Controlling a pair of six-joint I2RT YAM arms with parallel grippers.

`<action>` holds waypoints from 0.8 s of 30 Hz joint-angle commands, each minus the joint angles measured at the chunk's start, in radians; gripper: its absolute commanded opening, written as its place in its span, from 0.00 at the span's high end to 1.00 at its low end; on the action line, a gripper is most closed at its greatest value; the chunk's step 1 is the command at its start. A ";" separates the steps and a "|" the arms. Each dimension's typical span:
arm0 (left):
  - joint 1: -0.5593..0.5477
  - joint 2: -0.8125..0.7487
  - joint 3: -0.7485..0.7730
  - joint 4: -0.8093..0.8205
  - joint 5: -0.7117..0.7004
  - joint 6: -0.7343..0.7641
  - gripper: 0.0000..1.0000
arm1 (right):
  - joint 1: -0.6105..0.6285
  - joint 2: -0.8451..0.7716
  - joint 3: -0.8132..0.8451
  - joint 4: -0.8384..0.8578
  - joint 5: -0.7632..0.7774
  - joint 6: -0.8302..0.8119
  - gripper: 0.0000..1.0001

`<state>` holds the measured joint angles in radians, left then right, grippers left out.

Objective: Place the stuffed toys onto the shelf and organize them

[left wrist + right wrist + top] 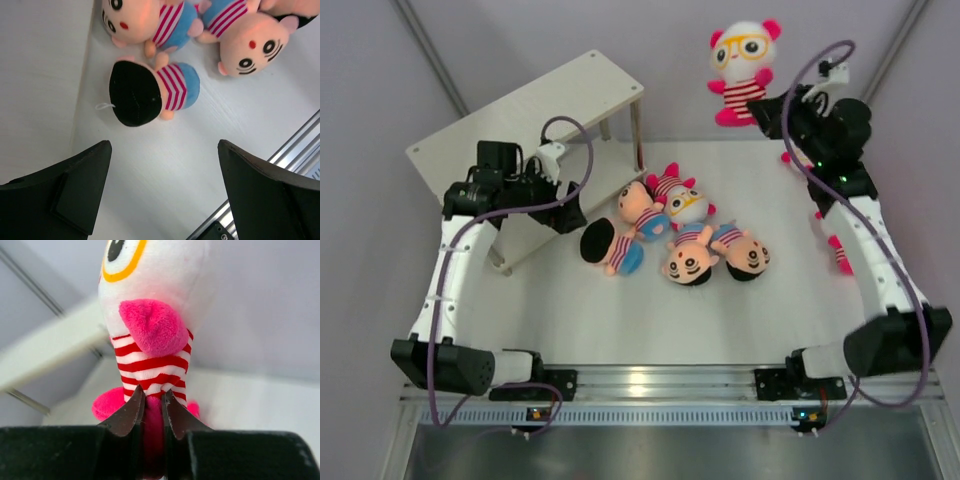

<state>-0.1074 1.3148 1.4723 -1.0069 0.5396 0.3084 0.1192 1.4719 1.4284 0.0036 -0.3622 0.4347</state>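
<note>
White table [570,310], shelf [520,110] at left, grey walls [360,200].

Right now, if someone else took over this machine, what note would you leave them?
Right hand: shut on the white-headed pink plush toy with yellow glasses, held aloft.
Left hand: open, above the face-down black-haired plush doll.
Other plush toys: heaped mid-table beside the cream-white two-tier shelf.
Done: no toy seen on the shelf's top board.
Left: shelve the held toy, then the rest.
</note>
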 commanded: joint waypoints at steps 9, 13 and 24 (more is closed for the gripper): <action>-0.003 -0.118 0.455 -0.087 0.145 -0.135 0.02 | 0.447 -0.262 -0.141 0.315 0.103 0.077 1.00; -0.003 -0.160 0.531 -0.088 0.111 -0.072 0.02 | 0.568 -0.231 -0.129 0.377 0.137 0.211 1.00; -0.077 -0.173 0.453 -0.179 0.053 0.405 0.09 | 0.718 -0.021 0.052 0.343 0.210 0.328 1.00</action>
<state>-0.1589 1.1110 1.9797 -1.1030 0.6445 0.5041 0.8013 1.4193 1.3849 0.2779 -0.1799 0.7109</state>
